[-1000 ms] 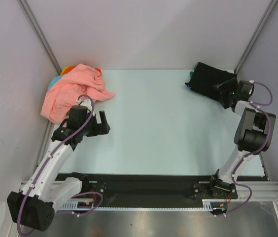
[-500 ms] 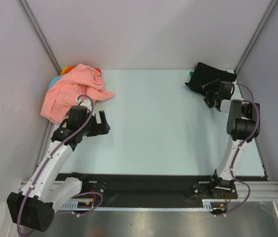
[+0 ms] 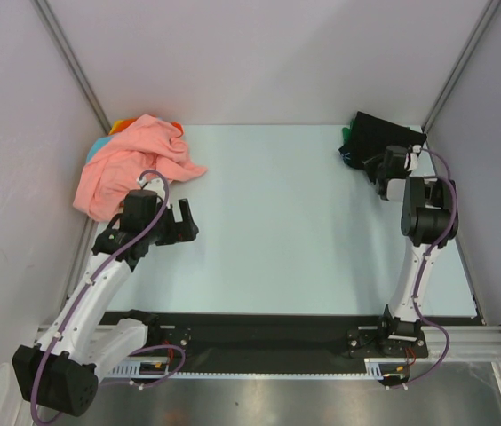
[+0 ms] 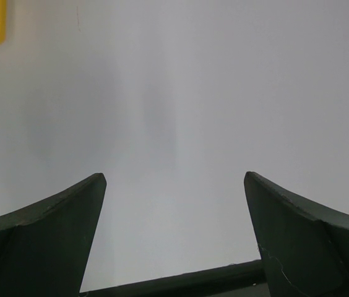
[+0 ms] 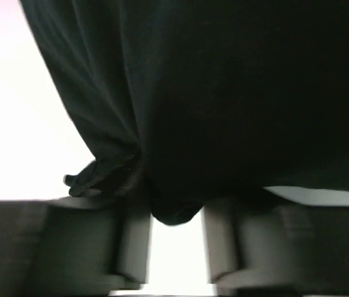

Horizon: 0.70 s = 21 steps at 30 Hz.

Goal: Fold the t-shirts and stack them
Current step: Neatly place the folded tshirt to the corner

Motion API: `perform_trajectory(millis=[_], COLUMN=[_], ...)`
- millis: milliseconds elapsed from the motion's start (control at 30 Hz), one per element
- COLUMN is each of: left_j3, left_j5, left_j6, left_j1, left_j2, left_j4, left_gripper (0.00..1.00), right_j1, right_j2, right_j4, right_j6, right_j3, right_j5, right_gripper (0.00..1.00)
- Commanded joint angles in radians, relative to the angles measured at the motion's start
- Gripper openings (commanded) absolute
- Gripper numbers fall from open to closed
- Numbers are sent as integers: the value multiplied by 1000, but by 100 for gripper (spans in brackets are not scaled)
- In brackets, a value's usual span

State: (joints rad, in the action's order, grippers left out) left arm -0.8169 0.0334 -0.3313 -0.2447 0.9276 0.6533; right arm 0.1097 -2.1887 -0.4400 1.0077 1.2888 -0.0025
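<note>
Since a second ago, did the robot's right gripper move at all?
Yes. The right gripper slid left, away from the corner post, to the near edge of the black t-shirt.

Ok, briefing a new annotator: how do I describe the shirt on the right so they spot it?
Look to the table's far right corner. The black t-shirt lies bunched there, the right arm's fingers at its near edge. It is the only dark cloth; the salmon-pink t-shirt sits far left.

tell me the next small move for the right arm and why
Probably close the right gripper fully on the black shirt: its jaws stand part open with a fold of that cloth hanging between them, so it likely is not gripped yet.
</note>
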Motion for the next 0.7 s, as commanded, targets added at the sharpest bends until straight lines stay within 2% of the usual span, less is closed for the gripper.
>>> perform_trajectory(millis=[0, 67, 100, 167, 200, 300, 367, 467, 533, 600, 667], left_j3=[2, 2, 2, 2, 2, 2, 2, 2, 2, 2, 2], left_j5=[6, 10, 13, 16, 16, 19, 20, 26, 28, 26, 23], left_j6=[17, 17, 18, 18, 18, 18, 21, 21, 23, 21, 21], left_j1=[-5, -5, -5, -5, -5, -5, -5, -5, -5, -5, -5], left_j2=[-3, 0, 2, 4, 1, 2, 1, 4, 2, 4, 2], left_j4=[-26, -24, -26, -26, -26, -26, -27, -29, -29, -29, -29], left_gripper=[100, 100, 100, 100, 100, 100, 100, 100, 100, 100, 100], right_j1=[37, 67, 76, 94, 99, 125, 148, 148, 145, 134, 128], right_j2=[32, 24, 17, 10, 12, 44, 56, 66, 67, 70, 104], right_j4=[33, 117, 163, 298, 340, 437, 509, 547, 566, 587, 590], right_j6=[-124, -205, -309, -407, -501, -637, -670, -718, -733, -732, -715], right_j3=[21, 75, 158, 234, 297, 331, 333, 323, 317, 316, 285], right_j5=[56, 10, -31, -103, -123, -178, -208, -223, -224, -208, -179], right_gripper=[30, 24, 22, 21, 22, 25, 29, 41, 67, 83, 86])
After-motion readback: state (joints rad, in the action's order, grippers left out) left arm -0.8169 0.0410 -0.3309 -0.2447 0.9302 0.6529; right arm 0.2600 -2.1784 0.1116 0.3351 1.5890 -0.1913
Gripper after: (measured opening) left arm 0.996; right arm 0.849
